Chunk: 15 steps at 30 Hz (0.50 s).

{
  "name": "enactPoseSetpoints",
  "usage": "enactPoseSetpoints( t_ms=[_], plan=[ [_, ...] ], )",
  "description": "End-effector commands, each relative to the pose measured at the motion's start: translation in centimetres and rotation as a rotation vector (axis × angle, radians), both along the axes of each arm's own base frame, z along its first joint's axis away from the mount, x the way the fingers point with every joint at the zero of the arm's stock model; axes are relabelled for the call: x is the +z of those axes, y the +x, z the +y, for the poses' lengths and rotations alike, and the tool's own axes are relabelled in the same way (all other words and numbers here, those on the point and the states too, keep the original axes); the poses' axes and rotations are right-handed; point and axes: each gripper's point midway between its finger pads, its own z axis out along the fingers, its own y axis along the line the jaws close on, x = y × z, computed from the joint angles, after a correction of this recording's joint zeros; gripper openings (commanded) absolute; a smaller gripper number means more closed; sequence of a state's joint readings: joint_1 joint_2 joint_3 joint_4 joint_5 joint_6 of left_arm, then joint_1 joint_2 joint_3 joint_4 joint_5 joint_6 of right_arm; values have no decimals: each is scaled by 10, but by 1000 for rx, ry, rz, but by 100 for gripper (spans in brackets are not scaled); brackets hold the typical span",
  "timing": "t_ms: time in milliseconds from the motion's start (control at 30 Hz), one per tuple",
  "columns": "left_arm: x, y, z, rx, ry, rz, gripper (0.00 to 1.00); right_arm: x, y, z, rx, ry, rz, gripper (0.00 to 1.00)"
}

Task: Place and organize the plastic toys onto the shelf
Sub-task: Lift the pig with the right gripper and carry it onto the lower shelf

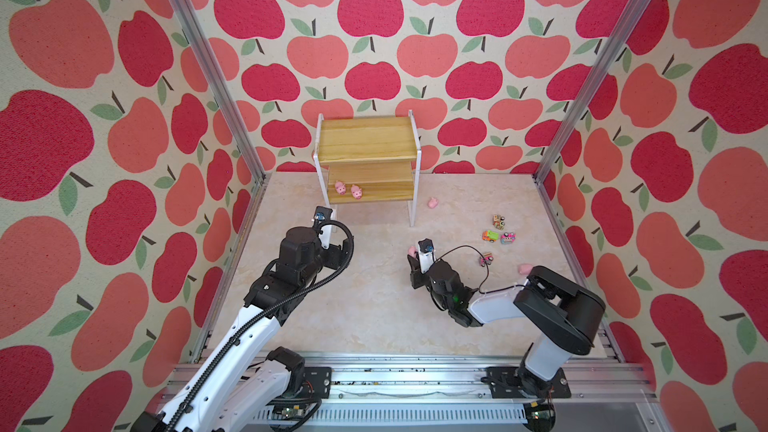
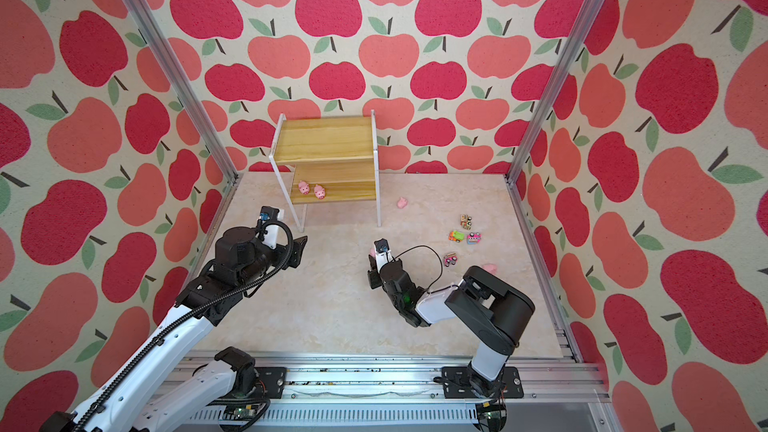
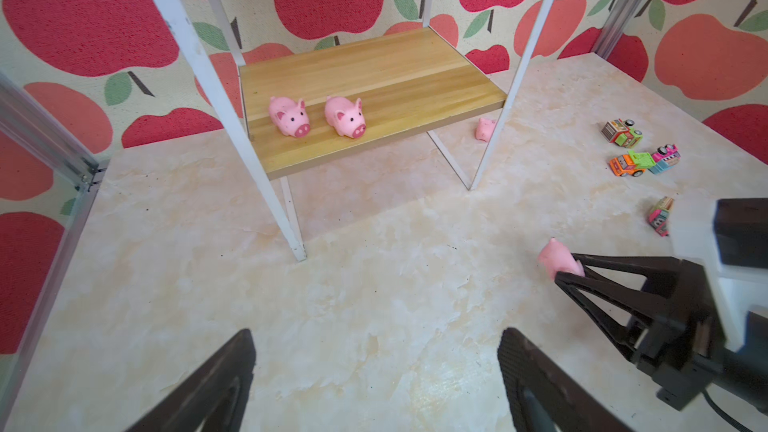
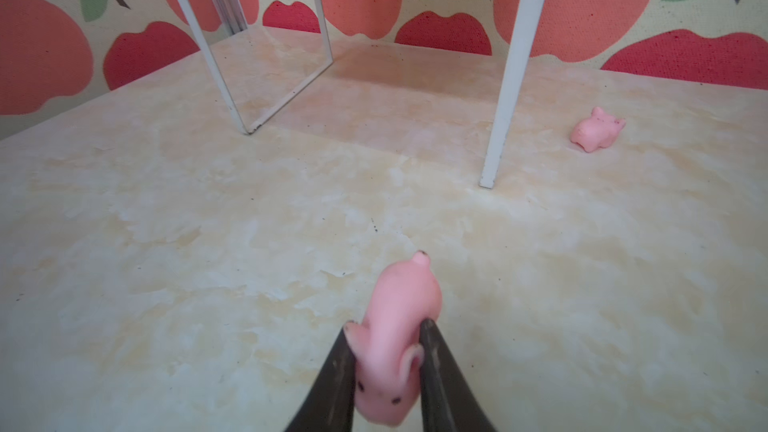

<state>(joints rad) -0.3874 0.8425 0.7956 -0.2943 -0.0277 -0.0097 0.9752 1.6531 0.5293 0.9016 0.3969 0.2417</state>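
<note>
My right gripper (image 4: 387, 326) is shut on a pink pig (image 4: 399, 305), its fingers pinching the head, just above the floor in front of the shelf (image 1: 368, 139). In a top view that pig (image 1: 412, 250) shows at the gripper's tip. Two pigs (image 1: 340, 187) (image 1: 356, 192) stand side by side on the shelf's lower board (image 3: 395, 76). Another pig (image 1: 433, 202) lies on the floor by the shelf's right leg, and one more (image 1: 524, 269) behind the right arm. Several toy trucks (image 1: 499, 221) (image 1: 490, 236) (image 1: 508, 238) (image 1: 485, 260) lie at the right. My left gripper (image 3: 376, 334) hangs open and empty left of the shelf's front.
The shelf's thin white legs (image 3: 291, 222) (image 4: 498, 139) stand beyond the two grippers. Apple-patterned walls and aluminium posts (image 1: 557, 151) close in the marble-look floor (image 1: 365, 305).
</note>
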Motion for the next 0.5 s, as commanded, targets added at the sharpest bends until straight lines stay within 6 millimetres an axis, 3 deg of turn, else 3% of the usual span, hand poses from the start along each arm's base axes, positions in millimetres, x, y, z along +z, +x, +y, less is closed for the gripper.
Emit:
enactPoseSetpoints(
  t_ms=[0,233,467],
  plan=[
    [13,6,23,93,-28,-29,93,16,-21,25,183,-16,16,27],
    [21,12,72,269,-28,-46,92,73,-19,59,278,45,-30,27],
    [23,12,98,369,-17,-53,92,111,11,92,250,45,-85,27]
  ],
)
